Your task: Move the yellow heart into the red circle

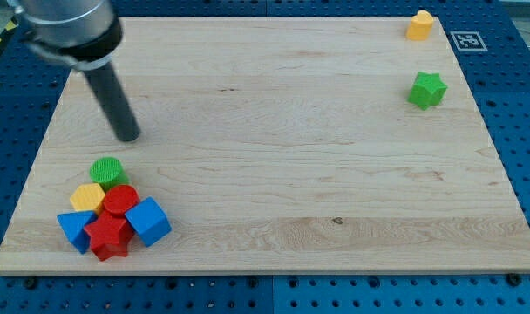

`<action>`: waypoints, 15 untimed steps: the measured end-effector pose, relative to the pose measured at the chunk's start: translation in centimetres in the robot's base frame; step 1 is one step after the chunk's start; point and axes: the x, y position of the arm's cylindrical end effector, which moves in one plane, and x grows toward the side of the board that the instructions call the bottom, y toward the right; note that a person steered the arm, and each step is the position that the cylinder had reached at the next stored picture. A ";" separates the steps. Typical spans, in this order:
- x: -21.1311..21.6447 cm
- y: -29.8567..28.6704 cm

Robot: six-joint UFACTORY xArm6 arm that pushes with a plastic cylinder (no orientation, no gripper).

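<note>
Yellow heart point(419, 25) sits at the far right corner of the surface point(274, 122), well apart from the red circle point(120, 201), which is wedged in the near-left cluster beside the green circle point(107, 170), a yellow block point(87, 197), blue blocks and a red block. My tip point(128, 136) is far left, just beyond that cluster and nowhere near the heart; no jaws on this rig, just the rod. Heart looks small, light, rigid and likely to slide or spin easily, so I'd push from its far-right side, through its centre.

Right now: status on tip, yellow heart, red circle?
My tip on bare board, above the cluster at the view's lower left. Yellow heart far off, top right corner. Red circle packed in cluster. Green star below heart.
</note>
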 end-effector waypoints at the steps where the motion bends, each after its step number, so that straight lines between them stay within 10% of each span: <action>1: -6.1 3.9; 4: -22.2 26.3; 11: -23.8 48.7; 15: -21.1 38.6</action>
